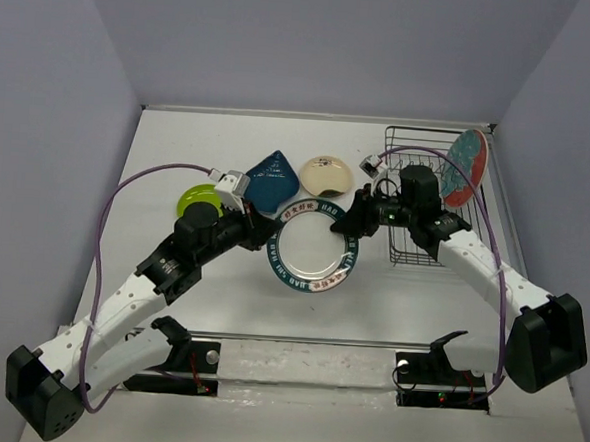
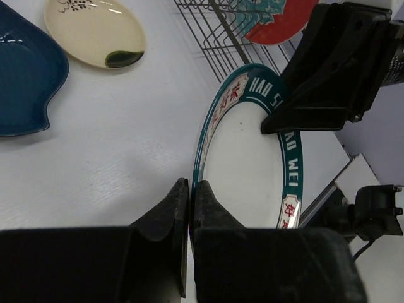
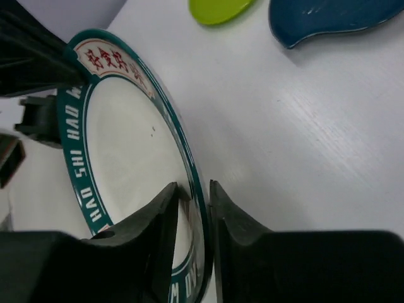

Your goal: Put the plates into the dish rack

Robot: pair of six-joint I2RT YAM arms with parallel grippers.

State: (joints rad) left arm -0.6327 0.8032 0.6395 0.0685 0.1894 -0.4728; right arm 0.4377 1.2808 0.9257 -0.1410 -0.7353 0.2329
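Note:
The white round plate with the dark teal-green patterned rim [image 1: 315, 247] is held between both arms, tilted above the table. My left gripper [image 1: 274, 232] is shut on its left rim, which shows in the left wrist view [image 2: 190, 189]. My right gripper [image 1: 353, 225] straddles the right rim with its fingers still closing on it [image 3: 193, 192]. The black wire dish rack [image 1: 405, 148] stands at the back right and holds the red-and-teal floral plate [image 1: 466, 166] upright. The lime-green plate [image 1: 191, 197], the dark teal teardrop plate [image 1: 272, 180] and the small cream plate [image 1: 325, 175] lie on the table.
The rack's wires [image 2: 208, 31] lie just beyond the held plate [image 2: 246, 164]. The cream plate [image 2: 95, 35] and the teal plate [image 2: 19, 82] lie to the left. A purple cable [image 1: 127, 186] loops over the left arm. Grey walls enclose the table.

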